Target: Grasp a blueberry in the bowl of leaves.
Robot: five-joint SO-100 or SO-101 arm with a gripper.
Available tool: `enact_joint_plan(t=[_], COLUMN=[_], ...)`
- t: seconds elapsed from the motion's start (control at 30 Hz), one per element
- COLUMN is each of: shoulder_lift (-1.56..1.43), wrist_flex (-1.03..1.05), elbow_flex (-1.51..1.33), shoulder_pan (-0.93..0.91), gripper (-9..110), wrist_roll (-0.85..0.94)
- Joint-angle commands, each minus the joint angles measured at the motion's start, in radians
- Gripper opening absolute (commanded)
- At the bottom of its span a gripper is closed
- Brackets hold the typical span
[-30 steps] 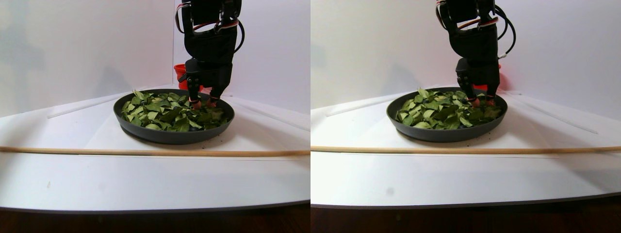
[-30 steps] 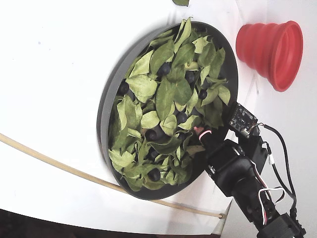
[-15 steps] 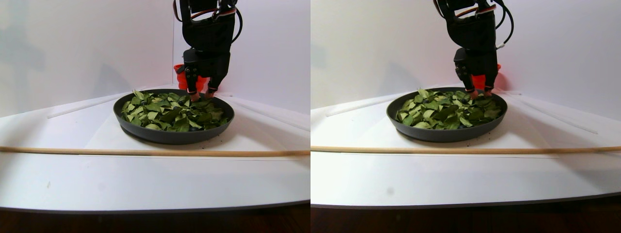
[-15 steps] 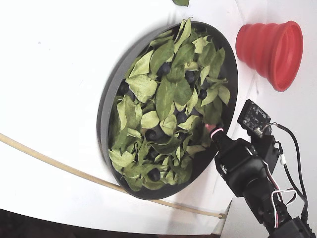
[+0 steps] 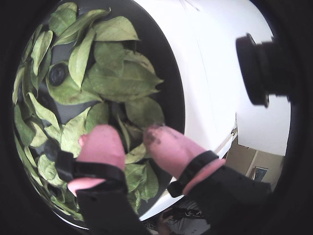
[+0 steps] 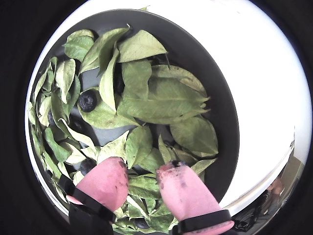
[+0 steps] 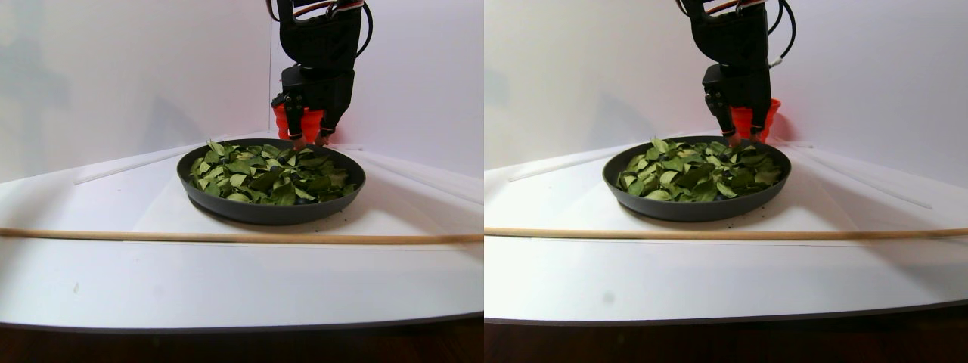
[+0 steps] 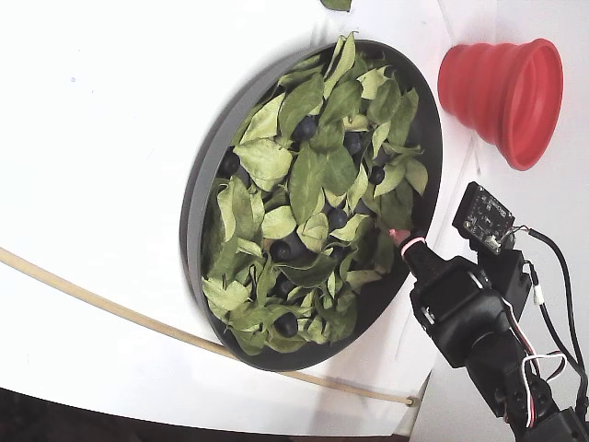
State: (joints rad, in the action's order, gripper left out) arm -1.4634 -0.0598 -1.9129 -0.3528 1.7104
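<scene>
Bright, even light, soft shadows, wrist views fisheye — black vignetted edges, slight blur.

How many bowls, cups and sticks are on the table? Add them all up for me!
Grey bowl: 1
Red cup: 1
Wooden stick: 1
Total: 3
The leaves in the bowl are too many to count.
</scene>
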Motion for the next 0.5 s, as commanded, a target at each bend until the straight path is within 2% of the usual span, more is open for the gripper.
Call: enact_joint_plan(t=[0.0,0.47], shoulder_lift=[-0.141,-0.178], wrist_flex=[0.015,0.032], elbow_flex=[0.006,-0.025], shoulder_pan=[0.011,0.031], gripper=[11,11], wrist_roll=[-0.008,-0.015])
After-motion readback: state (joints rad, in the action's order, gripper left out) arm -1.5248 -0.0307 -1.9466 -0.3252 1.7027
